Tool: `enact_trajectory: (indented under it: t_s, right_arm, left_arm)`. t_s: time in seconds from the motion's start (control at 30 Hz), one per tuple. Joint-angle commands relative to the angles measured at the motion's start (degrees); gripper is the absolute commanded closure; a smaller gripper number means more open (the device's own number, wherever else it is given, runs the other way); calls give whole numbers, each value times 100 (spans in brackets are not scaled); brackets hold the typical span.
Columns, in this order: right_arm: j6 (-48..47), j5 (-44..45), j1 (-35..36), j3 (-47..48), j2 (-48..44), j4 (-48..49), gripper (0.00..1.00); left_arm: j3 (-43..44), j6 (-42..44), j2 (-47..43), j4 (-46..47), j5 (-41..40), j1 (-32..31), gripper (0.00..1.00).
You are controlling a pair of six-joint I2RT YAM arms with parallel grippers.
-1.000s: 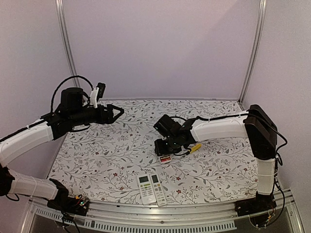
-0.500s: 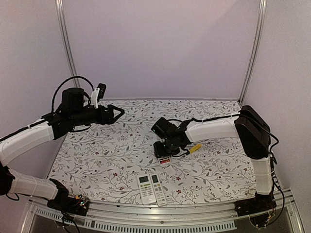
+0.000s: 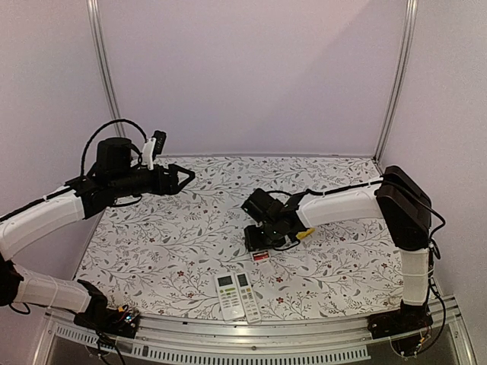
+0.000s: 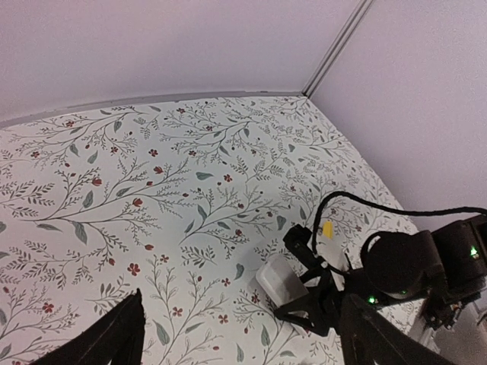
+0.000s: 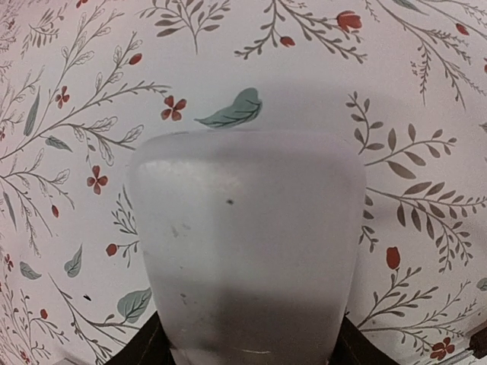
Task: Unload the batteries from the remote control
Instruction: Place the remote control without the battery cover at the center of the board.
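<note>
The right hand (image 3: 257, 242) is clenched on a white remote (image 5: 243, 243). The left hand (image 3: 186, 175) hangs released, well apart from that remote. The batteries (image 3: 261, 256) are probably the small red-and-white patch on it, still in their bay. Such cells should be light, stiff, smooth and apt to roll, so pinch one across its middle. The remote's battery bay is open and in view.

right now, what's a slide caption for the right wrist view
Pale grey rounded plastic remote control clamped between the right jaws, white floral-print table cover behind it
</note>
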Motion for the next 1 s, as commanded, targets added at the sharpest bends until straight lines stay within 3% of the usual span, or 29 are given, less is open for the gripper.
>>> enact_trajectory:
  t_s: [0.0, 0.2, 0.53, 0.97]
  right_arm:
    - [315, -127, 106, -255, -36, -479, 53]
    - [414, -138, 132, -266, -58, -509, 48]
    - [426, -60, 141, -240, -235, -524, 21]
    - [691, 765, -100, -656, -1332, -1171, 17]
  left_arm:
    - [105, 52, 17, -107, 23, 51, 12]
    - [104, 52, 27, -104, 16, 49, 12]
    - [104, 62, 23, -112, 6, 56, 12]
    - [79, 159, -175, -116, -324, 67, 12]
